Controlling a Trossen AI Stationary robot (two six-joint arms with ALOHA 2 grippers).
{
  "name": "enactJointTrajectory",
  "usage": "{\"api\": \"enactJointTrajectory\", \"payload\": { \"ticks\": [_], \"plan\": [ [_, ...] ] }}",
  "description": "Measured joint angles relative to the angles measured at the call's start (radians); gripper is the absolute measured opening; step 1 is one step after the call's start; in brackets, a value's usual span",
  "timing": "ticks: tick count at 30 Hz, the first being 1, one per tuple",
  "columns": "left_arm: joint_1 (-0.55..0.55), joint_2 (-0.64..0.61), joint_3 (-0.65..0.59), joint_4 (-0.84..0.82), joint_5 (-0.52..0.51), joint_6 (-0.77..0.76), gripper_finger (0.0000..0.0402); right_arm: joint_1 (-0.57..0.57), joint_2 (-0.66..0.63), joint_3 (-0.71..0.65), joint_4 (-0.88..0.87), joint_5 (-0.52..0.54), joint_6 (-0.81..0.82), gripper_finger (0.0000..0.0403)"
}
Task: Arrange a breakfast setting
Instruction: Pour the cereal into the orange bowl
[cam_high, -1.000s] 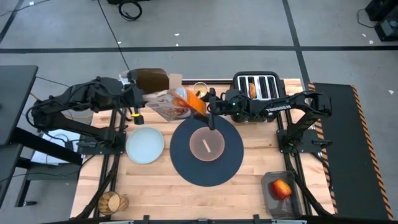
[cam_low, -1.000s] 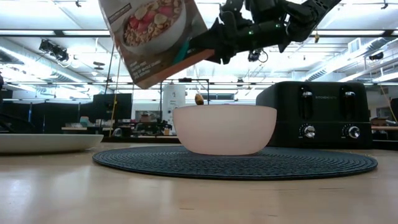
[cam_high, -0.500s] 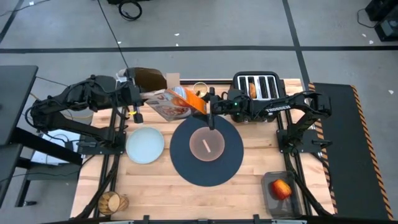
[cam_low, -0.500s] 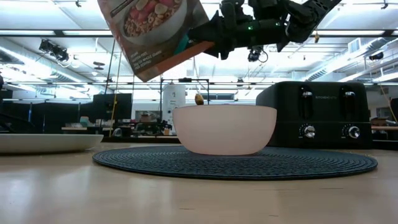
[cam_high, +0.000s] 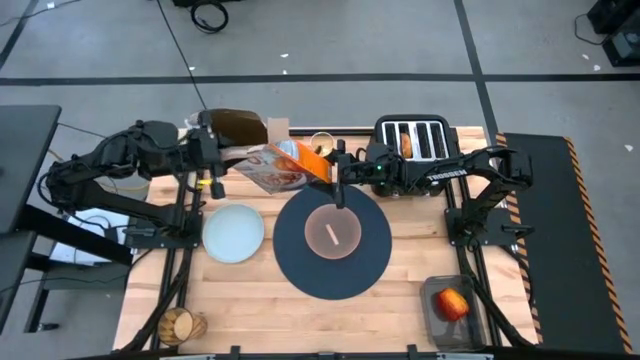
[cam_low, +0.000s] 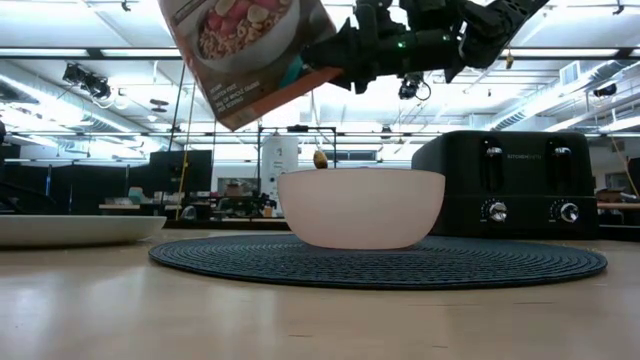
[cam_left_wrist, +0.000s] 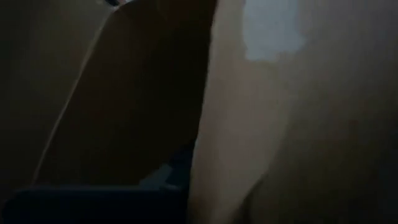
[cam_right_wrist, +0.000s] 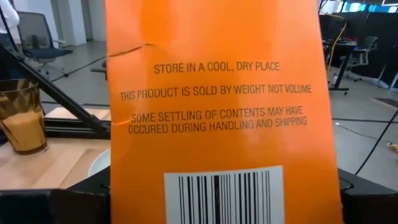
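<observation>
Since a second ago the left tool (cam_high: 222, 160) has drawn back a little from the top flaps of the orange cereal box (cam_high: 283, 167), and the box sits slightly higher and steeper in the low view; nothing on the bench has shifted. The right tool (cam_high: 336, 172) is clamped on the box's bottom end, holding it tilted in the air above the far edge of the navy placemat (cam_high: 372, 250). The left tool's fingers are slightly apart and opening; its wrist view is filled with dark cardboard. The right wrist view alone shows the box's glossy orange base with printed text and a barcode. The high view shows the red apple (cam_high: 452, 302) near the bench's right front corner, the amber tumbler (cam_high: 179, 324) at the left front corner and the bagel (cam_high: 406, 146) in a slot of the black toaster (cam_high: 416, 136). The smooth pinkish bowl (cam_low: 361, 207) stands centred on the round woven placemat, and the pale plate (cam_high: 233, 232) lies just left of the mat.
</observation>
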Motion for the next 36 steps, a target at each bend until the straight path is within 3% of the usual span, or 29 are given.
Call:
{"api": "enactJointTrajectory", "payload": {
  "ticks": [4,10,14,27,36],
  "plan": [
    [0.000,-0.037,0.000,-0.019,0.042,-0.086,0.0173,0.000,-0.001,0.000,0.000,0.004,-0.006,0.0288],
    [0.000,-0.062,-0.001,-0.096,0.023,-0.124,0.0270,0.000,-0.028,0.002,-0.008,0.006,-0.014,0.0287],
    [0.000,-0.095,-0.002,-0.100,0.028,-0.123,0.0306,0.000,-0.053,0.002,-0.055,0.007,-0.013,0.0287],
    [0.000,-0.249,-0.002,-0.037,0.048,-0.110,0.0316,0.000,-0.198,0.002,-0.208,0.031,-0.053,0.0286],
    [0.000,-0.292,-0.003,-0.050,0.048,-0.142,0.0316,0.001,-0.341,0.002,-0.282,0.051,-0.070,0.0285]
  ]
}}
